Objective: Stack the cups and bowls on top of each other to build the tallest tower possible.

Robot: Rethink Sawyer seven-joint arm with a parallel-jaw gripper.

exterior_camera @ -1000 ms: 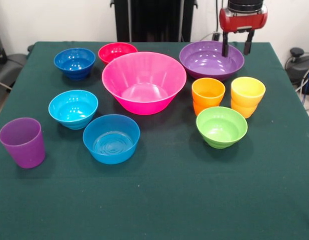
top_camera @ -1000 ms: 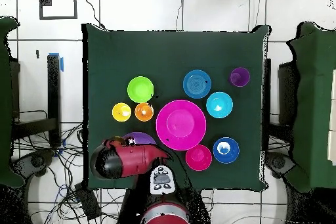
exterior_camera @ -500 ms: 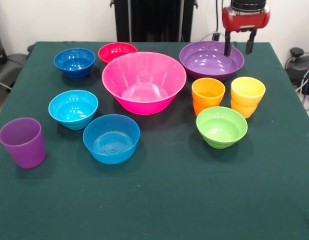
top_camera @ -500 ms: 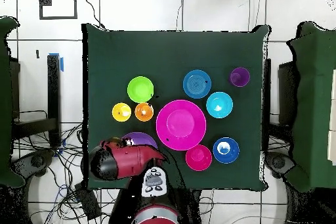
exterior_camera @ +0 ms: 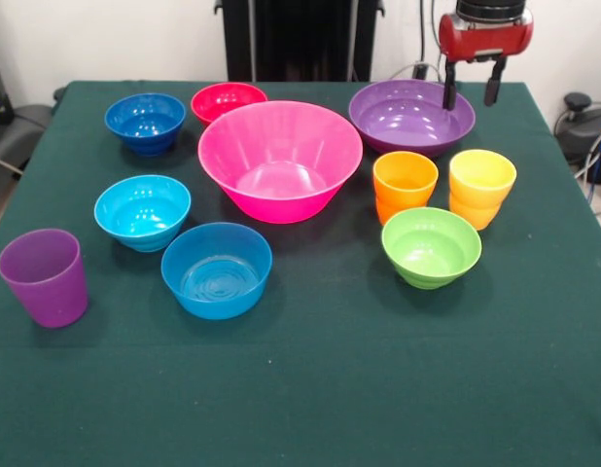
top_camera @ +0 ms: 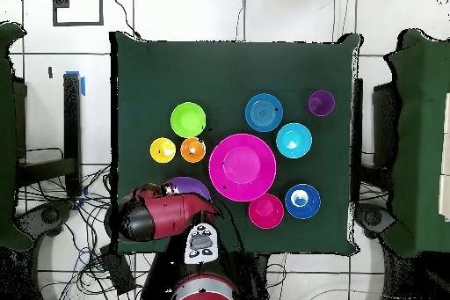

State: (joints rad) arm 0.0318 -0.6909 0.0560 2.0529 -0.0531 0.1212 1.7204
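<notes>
The gripper (exterior_camera: 472, 86) has drifted outward above the large purple bowl (exterior_camera: 410, 118), its jaws spread wide and empty. Six bowls and three cups stand apart, unstacked, around the hot-pink bowl (exterior_camera: 280, 160) on the tabletop (exterior_camera: 310, 389).

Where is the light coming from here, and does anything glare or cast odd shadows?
Front view: soft light from above, with pale sheen inside the hot-pink bowl and purple bowl, and faint shadows beneath the bowls. Overhead view: a white glint in the dark blue bowl.
</notes>
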